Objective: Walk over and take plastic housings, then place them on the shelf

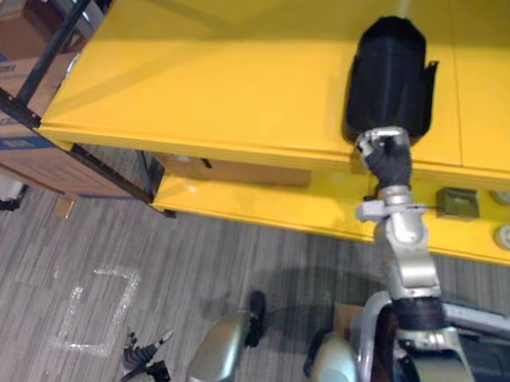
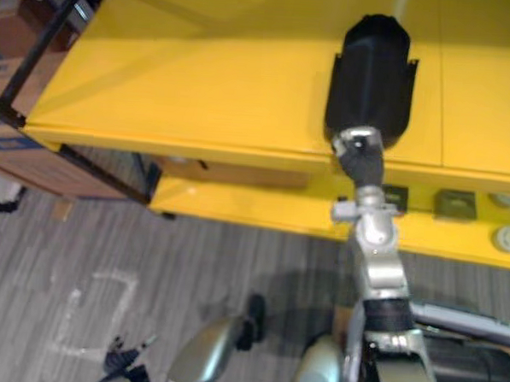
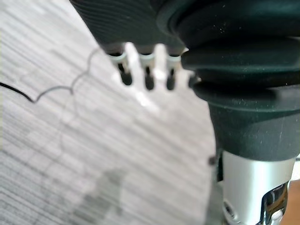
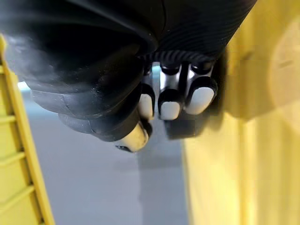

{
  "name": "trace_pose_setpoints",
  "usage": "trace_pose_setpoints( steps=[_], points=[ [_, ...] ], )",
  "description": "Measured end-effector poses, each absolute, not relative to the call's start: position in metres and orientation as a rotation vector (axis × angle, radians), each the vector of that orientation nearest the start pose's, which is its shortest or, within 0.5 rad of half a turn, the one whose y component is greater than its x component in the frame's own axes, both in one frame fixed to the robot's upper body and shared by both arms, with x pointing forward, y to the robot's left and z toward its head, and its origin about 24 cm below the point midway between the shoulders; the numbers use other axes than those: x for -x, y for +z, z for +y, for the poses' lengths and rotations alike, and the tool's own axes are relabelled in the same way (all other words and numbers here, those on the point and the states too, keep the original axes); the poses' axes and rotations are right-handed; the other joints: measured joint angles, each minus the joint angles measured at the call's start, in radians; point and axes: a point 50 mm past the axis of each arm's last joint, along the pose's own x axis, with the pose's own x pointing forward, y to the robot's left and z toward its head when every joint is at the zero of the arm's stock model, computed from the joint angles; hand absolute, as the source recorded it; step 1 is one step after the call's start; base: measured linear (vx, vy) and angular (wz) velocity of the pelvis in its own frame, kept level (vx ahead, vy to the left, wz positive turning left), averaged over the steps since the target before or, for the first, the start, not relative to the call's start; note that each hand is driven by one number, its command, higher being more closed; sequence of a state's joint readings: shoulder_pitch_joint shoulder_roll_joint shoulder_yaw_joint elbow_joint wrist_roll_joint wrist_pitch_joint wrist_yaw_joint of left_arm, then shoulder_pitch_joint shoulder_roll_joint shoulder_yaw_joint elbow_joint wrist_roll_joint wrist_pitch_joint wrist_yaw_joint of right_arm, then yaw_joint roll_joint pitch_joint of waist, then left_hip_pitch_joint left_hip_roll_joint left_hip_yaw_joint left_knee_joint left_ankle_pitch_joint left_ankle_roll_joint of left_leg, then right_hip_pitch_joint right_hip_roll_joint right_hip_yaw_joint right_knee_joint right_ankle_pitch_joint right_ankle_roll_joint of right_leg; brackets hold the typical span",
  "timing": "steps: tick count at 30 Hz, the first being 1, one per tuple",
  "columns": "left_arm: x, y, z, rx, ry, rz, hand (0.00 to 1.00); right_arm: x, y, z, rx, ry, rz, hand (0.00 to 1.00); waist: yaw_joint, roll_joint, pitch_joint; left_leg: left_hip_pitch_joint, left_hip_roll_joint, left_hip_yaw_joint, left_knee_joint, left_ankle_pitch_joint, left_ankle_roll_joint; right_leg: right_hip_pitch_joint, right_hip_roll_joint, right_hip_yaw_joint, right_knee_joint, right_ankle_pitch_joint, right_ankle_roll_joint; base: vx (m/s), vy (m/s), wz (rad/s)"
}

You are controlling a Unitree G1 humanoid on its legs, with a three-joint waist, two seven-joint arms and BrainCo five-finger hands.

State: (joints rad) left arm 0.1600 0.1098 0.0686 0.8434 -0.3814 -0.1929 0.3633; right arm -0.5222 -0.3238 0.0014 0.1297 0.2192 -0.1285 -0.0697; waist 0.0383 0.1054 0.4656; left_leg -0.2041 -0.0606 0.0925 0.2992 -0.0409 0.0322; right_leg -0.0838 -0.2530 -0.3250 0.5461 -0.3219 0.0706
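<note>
Currently the right hand (image 1: 383, 157) is sitting right of centre in the head views, at the front lip of the top shelf (image 1: 201, 77). It is touching the near end of the black plastic housing (image 1: 389, 78). Whether it is gripping that end or only pressing against it, I cannot tell; the right wrist view is not settling it either.

The housing is lying flat on the top shelf in the upper right of the frame. Its long axis is running up and down the picture, from the front lip toward the back of the shelf. Its narrower, rounded end is pointing to the top of the frame, and its broader end is facing the hand.

Just below, the lower shelf (image 1: 263, 204) is carrying a dark square part (image 2: 395, 197) beside the wrist and a second square part (image 2: 455, 204) further right. Two pale round discs (image 2: 509, 239) are lying at the right edge.

At the bottom left the left hand (image 1: 144, 358) is hanging over the grey striped floor (image 1: 55, 257) with its fingers (image 3: 147, 77) relaxed and holding nothing. White tape marks (image 1: 95, 311) are showing on the floor near it, and cardboard boxes (image 1: 15, 37) are standing in the upper left corner.
</note>
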Motion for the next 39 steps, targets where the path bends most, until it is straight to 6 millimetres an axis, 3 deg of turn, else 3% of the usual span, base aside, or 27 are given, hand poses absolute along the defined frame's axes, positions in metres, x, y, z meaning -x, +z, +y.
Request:
trace_pose_setpoints(
  steps=[8,13,24,31,35,39],
  points=[
    [-0.109,-0.134,0.227,0.114,0.681,0.808,0.0,-0.342,0.202,-0.189,0.091,-0.031,-0.528,1.0,0.008,0.01,0.001,0.015,-0.003,0.0,-0.012,0.001,0.001,0.017,0.002,-0.002,-0.018,0.004,0.004,0.0,0.0,0.0],
    [-0.109,-0.134,0.227,0.115,0.677,0.807,0.0,-0.349,0.212,-0.197,0.116,-0.066,-0.534,1.0,0.009,0.03,-0.004,0.017,-0.003,-0.002,-0.016,0.007,0.002,0.017,0.002,-0.004,-0.019,0.004,0.004,0.0,0.0,0.0],
    [-0.109,-0.134,0.226,0.115,0.676,0.808,0.0,-0.362,0.223,-0.209,0.144,-0.105,-0.517,1.0,0.019,0.037,-0.004,0.028,-0.004,-0.007,-0.048,0.026,-0.002,0.018,0.003,-0.008,-0.019,0.005,0.003,0.0,-0.001,0.0],
    [-0.11,-0.134,0.226,0.118,0.676,0.803,0.0,-0.361,0.233,-0.206,0.143,-0.098,-0.563,1.0,0.023,0.047,-0.003,0.028,-0.003,-0.007,-0.049,0.026,-0.002,0.019,0.006,-0.008,-0.027,0.007,0.001,0.0,0.0,0.0],
    [-0.111,-0.133,0.225,0.123,0.674,0.796,0.0,-0.336,0.241,-0.194,0.138,-0.042,-0.676,1.0,0.018,0.046,-0.004,0.063,0.009,-0.003,-0.069,0.026,-0.002,0.067,0.027,-0.013,-0.077,0.028,0.0,0.04,-0.002,-0.04],
    [-0.11,-0.134,0.224,0.125,0.677,0.801,0.0,-0.297,0.225,-0.173,0.078,0.044,-0.742,1.0,-0.002,0.022,-0.041,0.09,0.019,0.011,-0.126,0.029,-0.007,0.094,0.047,-0.008,-0.158,0.06,0.002,0.06,0.015,-0.14]
  ],
)
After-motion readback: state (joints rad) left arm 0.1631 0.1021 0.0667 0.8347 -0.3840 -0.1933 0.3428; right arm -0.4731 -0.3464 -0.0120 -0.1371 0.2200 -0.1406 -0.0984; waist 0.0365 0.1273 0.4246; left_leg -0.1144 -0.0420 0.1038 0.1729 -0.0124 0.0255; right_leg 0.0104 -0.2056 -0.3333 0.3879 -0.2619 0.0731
